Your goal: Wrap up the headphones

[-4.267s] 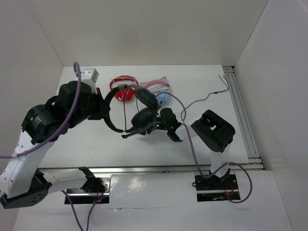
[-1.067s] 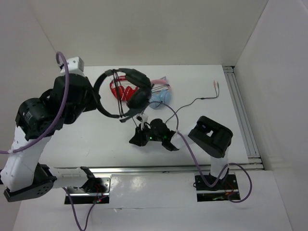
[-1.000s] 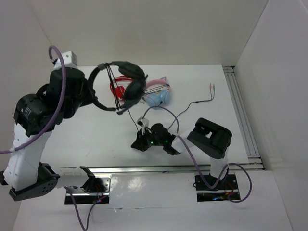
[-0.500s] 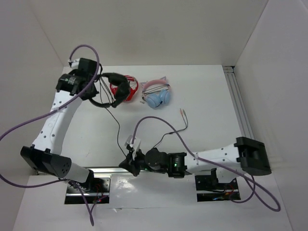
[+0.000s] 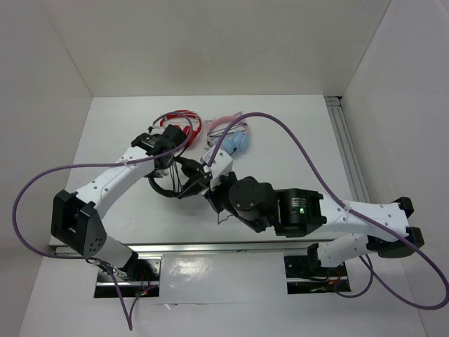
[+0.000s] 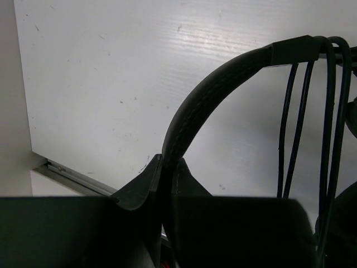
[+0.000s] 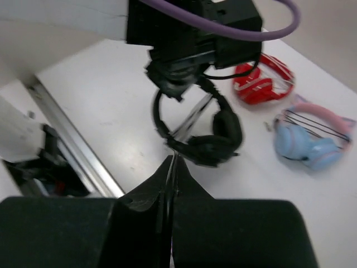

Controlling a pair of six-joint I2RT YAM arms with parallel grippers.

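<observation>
Judging by the cable strands, the wrap is under way and not yet finished. In the left wrist view the left gripper (image 6: 167,170) is clamped tight on the padded headband (image 6: 195,111), and several passes of the thin black cable (image 6: 290,123) already cross the band just to the right of the grip. The right gripper (image 7: 170,162) is pinched fully together on a single run of that cable, drawn taut toward the headphones (image 7: 215,142), which hang from the left gripper over the middle of the desk (image 5: 316,161), a little left of centre. How much loose cable remains cannot be told. The plug end is not visible, and only a short stray loop shows beside the right arm. What probably remains is more turns and securing the end.

Room is tight on the far side. The red headphones (image 5: 184,121) and the blue and pink cat-ear headphones (image 5: 231,137) lie just beyond the work, near enough for a swinging cable or earcup to catch them. The two grippers sit close together, with the right arm stretched across from the right. Open desk lies to the right and on the near left, bounded by white walls on the left, far and right sides. A metal rail (image 5: 210,246) runs along the near edge and another rail (image 5: 349,154) along the right.
</observation>
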